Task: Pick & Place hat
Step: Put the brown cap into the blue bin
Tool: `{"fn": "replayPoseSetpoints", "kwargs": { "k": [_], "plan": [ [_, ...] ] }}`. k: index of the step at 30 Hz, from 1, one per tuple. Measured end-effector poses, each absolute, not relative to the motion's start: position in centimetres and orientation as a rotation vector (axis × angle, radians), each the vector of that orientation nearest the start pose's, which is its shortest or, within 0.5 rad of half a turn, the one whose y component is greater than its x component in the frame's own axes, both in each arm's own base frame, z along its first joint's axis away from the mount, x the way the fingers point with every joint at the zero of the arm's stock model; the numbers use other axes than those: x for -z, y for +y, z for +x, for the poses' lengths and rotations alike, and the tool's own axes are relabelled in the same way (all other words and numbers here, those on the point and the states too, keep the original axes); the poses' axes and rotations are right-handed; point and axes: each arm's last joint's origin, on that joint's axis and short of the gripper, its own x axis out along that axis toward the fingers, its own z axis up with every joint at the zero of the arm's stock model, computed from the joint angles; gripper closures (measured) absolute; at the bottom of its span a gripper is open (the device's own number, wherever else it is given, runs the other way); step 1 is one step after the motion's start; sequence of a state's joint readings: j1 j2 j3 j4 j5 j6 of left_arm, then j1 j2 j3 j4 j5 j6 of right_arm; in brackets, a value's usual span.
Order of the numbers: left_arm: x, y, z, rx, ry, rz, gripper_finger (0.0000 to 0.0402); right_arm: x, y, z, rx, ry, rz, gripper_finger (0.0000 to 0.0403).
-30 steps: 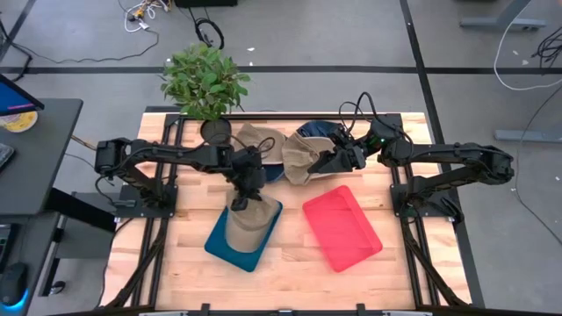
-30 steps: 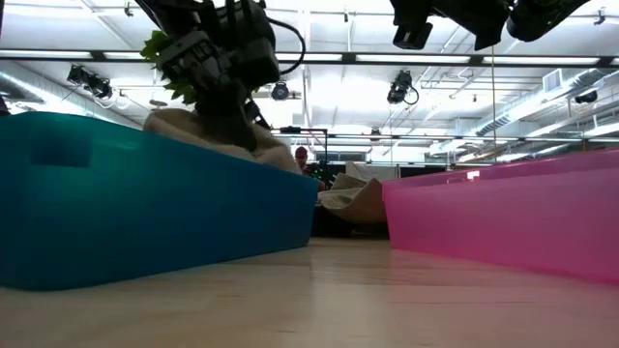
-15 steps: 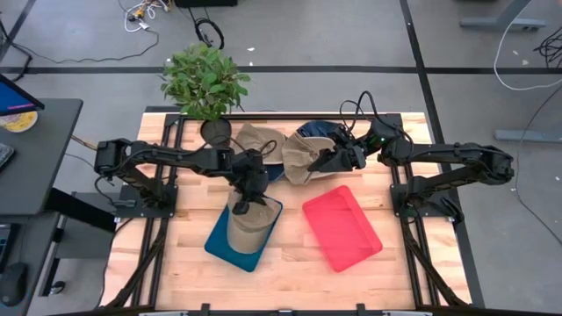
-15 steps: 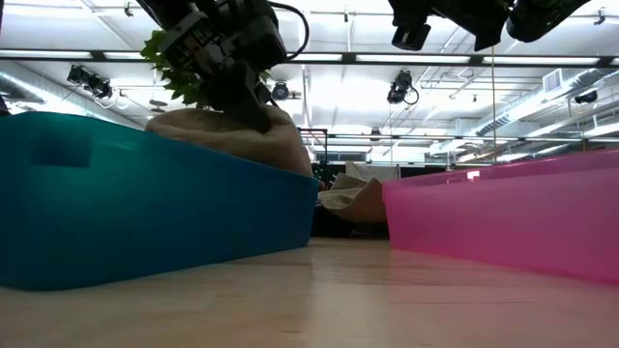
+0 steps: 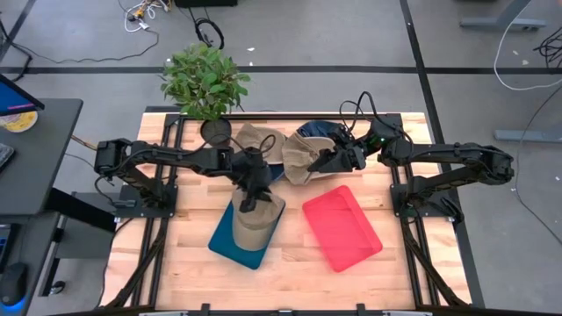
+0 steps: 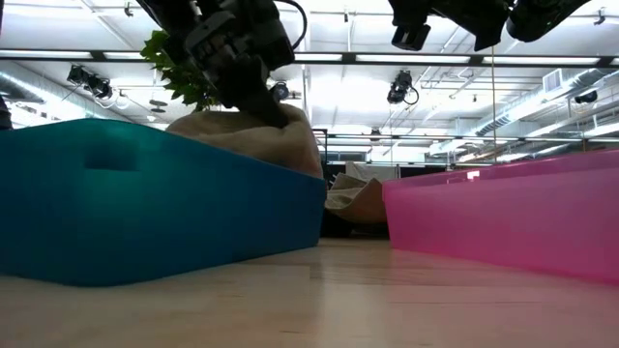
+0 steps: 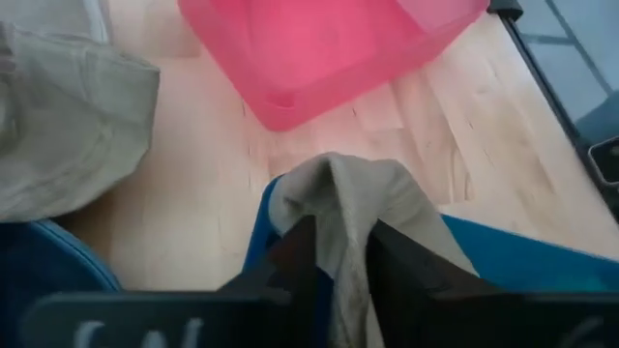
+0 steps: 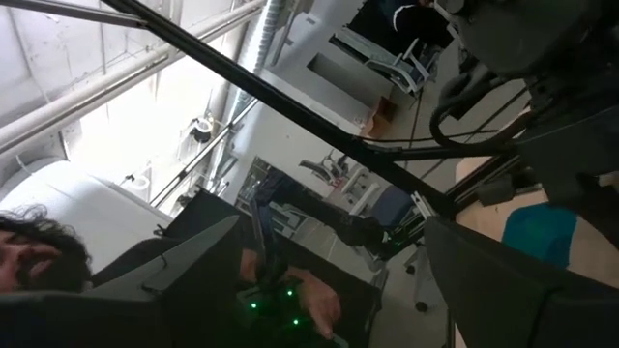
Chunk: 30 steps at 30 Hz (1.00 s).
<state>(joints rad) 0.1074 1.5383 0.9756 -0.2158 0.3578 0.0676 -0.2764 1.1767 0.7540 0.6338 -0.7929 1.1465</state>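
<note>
Seen from above, the table's centre was crowded. A blue bin (image 5: 242,233) sat just left of centre, its opening filled by a tan hat (image 5: 254,221) with the left gripper (image 5: 255,198) opening on the cloth at the hat's twelve o'clock edge. A pink bin (image 5: 342,227) lay at the blue bin's three o'clock, open and unobstructed from above, with a narrow strip of bare wood between them. At twelve o'clock from both bins, a heap of hats (image 5: 294,154) blocked the back of the table (the right gripper (image 5: 327,163) hovered at its edge). A potted plant (image 5: 205,83) stood at eleven o'clock. The table's near edge, at six o'clock, lay bare.
</note>
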Motion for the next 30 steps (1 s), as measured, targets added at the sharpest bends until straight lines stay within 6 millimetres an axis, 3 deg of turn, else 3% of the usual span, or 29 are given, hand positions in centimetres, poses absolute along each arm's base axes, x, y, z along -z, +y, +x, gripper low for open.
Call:
{"fn": "replayPoseSetpoints", "kwargs": {
  "k": [8,12,21,30],
  "plan": [
    [-22.1,1.8,31.8,0.24,0.758,-0.205,0.0181,-32.0,-4.9,24.9,-0.554,0.131,1.003,0.008],
    [-22.1,1.3,31.9,0.217,0.764,-0.206,0.0138,-31.9,-4.9,24.9,-0.55,0.14,1.009,0.008],
    [-22.1,0.6,32.0,0.082,0.77,-0.139,0.0125,-31.9,-4.9,24.9,-0.548,0.148,1.033,0.008],
    [-23.7,1.2,31.3,-0.1,0.71,-0.095,0.0125,-31.7,-5.0,25.0,-0.525,0.156,1.053,0.008]
  ]
}}
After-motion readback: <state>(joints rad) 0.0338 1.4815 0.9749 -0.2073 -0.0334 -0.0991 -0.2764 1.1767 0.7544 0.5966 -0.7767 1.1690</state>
